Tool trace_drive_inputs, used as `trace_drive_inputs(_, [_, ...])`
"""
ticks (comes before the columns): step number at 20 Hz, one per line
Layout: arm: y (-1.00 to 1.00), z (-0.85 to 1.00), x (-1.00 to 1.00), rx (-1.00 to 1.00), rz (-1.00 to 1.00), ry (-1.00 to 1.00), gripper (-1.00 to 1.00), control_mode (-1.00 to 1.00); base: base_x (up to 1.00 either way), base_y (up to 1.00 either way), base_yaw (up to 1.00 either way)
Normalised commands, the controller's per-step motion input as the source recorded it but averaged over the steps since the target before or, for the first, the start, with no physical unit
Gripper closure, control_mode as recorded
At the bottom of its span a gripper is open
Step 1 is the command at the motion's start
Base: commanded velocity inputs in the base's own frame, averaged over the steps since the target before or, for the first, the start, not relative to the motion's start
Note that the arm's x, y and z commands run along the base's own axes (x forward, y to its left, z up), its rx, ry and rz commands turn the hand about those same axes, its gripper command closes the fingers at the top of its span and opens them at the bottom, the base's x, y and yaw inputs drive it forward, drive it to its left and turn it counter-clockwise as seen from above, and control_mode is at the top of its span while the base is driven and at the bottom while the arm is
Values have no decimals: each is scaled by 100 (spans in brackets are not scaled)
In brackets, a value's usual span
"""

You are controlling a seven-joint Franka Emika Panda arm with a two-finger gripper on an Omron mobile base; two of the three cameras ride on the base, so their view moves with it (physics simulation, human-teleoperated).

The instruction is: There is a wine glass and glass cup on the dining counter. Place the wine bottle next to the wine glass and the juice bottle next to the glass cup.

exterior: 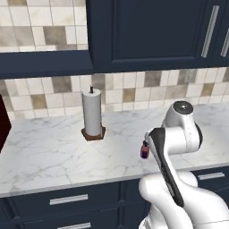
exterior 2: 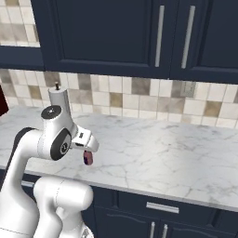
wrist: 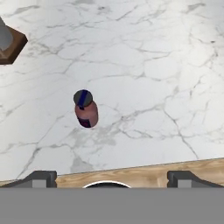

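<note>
We are looking down at the juice bottle, a tiny bottle with a dark cap and a pink-red body. It stands upright on the white marble surface, near the front edge. In the hand view it sits at about 9 o'clock from the middle. The paper towel roll on its wooden stand is well apart from it, up at 10 o'clock.

Our gripper hangs above the surface with its jaws wide apart and nothing in them. The bottle is not between the jaws yet.

We think the step now is to pick up the juice bottle. To do it well, we should slide the hand over toward 9 o'clock until the bottle sits right in the middle. Then we go straight down slowly. The bottle is small and may tip easily, so we should squeeze its body gently, not its cap.
</note>
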Motion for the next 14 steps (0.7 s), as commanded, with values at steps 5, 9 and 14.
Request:
trace_drive_inputs(5, [14, 12, 6, 3, 4, 2, -100, -100, 0, 0, 0])
trace_drive_inputs(9, [22, 0, 29, 0, 7, 4, -100, -100, 0, 0, 0])
trace_drive_inputs(14, [17, -7, 38, -1, 11, 1, -100, -100, 0, 0, 0])
